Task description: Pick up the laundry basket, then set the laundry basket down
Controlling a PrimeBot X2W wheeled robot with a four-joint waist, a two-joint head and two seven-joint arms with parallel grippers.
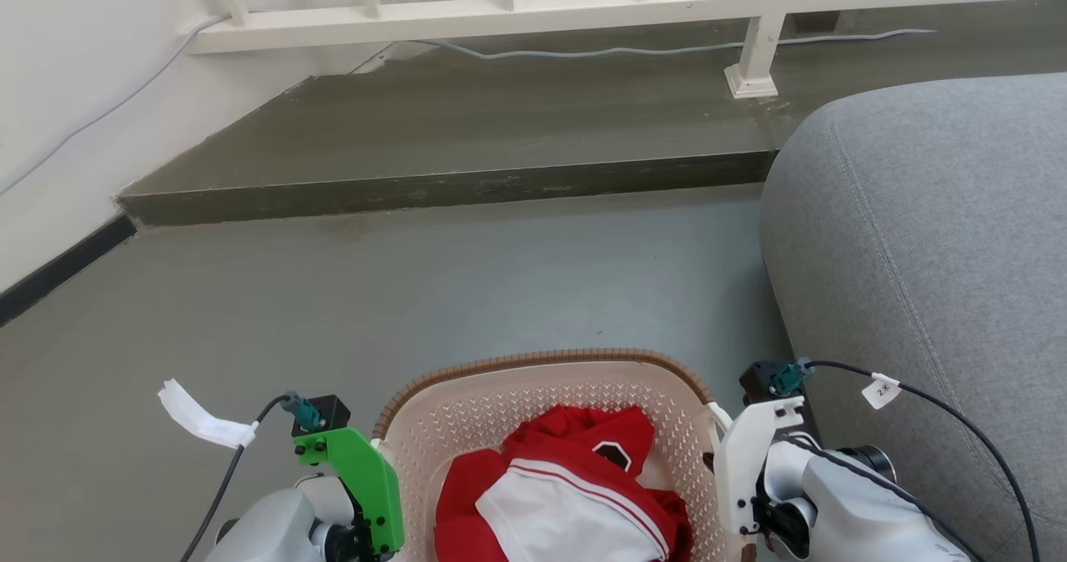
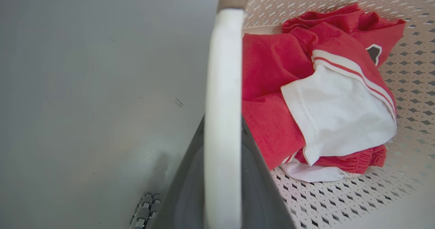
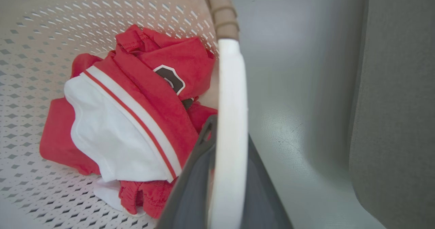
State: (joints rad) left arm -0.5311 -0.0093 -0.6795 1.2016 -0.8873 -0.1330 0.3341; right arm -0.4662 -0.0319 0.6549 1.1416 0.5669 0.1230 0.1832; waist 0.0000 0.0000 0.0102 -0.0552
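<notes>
The laundry basket, cream and perforated with a brown woven rim, sits at the bottom middle of the head view between my two wrists. Red and white clothes lie crumpled inside it. In the left wrist view my left gripper is shut on the basket's white side handle, dark fingers on both sides of it. My right gripper is shut on the opposite white handle in the same way. The green left wrist bracket and the white right wrist bracket flank the basket.
A grey sofa stands close on the right, almost touching my right arm. Ahead lies open grey floor, then a raised step with a white railing and a cable. A white wall runs along the left.
</notes>
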